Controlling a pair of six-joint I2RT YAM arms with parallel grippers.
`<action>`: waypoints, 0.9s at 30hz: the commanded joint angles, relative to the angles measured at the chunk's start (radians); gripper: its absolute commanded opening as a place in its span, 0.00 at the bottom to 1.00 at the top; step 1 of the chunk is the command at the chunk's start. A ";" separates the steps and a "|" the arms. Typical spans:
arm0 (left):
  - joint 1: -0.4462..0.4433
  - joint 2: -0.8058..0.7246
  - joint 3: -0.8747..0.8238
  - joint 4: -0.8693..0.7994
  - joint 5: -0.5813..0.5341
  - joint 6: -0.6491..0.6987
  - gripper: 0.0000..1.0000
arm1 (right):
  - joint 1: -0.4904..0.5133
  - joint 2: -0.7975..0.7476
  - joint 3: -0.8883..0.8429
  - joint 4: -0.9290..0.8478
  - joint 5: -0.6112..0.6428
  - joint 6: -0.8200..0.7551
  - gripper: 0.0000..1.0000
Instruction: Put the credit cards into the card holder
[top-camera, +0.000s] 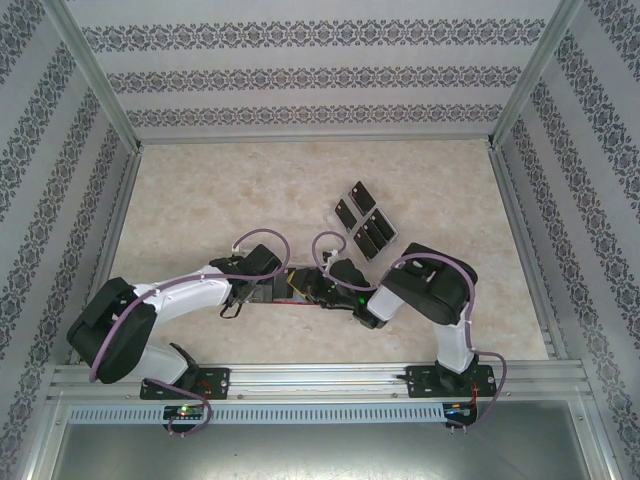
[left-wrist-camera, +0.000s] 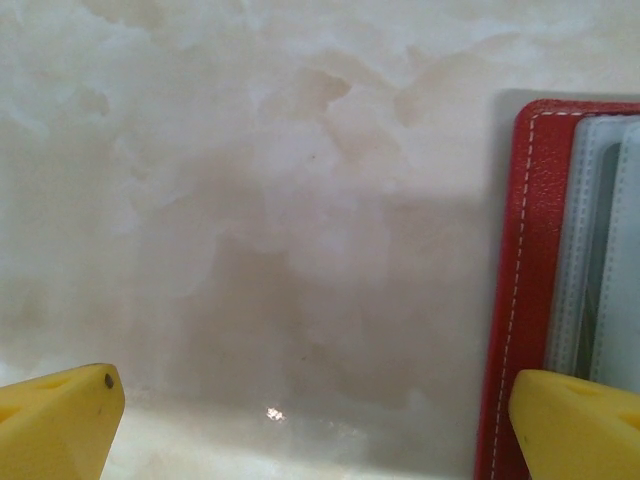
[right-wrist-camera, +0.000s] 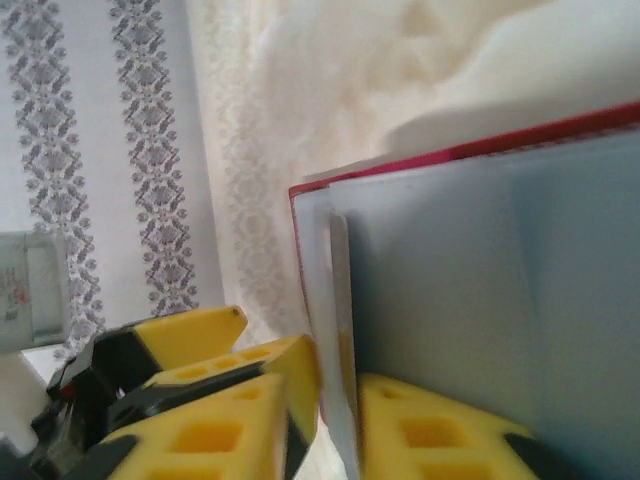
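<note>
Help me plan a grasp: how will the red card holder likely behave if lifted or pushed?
Probably floppy: the card holder is a thin red cover with soft-looking clear sleeves, so it may sag or fan open. Likely light, lying so flat. It may slide on the glossy table when pushed.

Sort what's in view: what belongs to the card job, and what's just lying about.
For the job:
black cards
red card holder

Just there:
marbled table
patterned walls
metal frame
</note>
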 joint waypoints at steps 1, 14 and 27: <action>0.004 -0.028 0.002 -0.020 0.012 -0.013 1.00 | 0.001 -0.027 -0.017 -0.271 -0.018 -0.061 0.38; 0.024 -0.091 0.071 -0.047 0.025 0.007 1.00 | -0.042 -0.370 0.167 -0.955 0.007 -0.376 0.54; 0.094 -0.114 0.009 0.038 0.098 0.051 1.00 | -0.073 -0.317 0.439 -1.377 -0.021 -0.667 0.08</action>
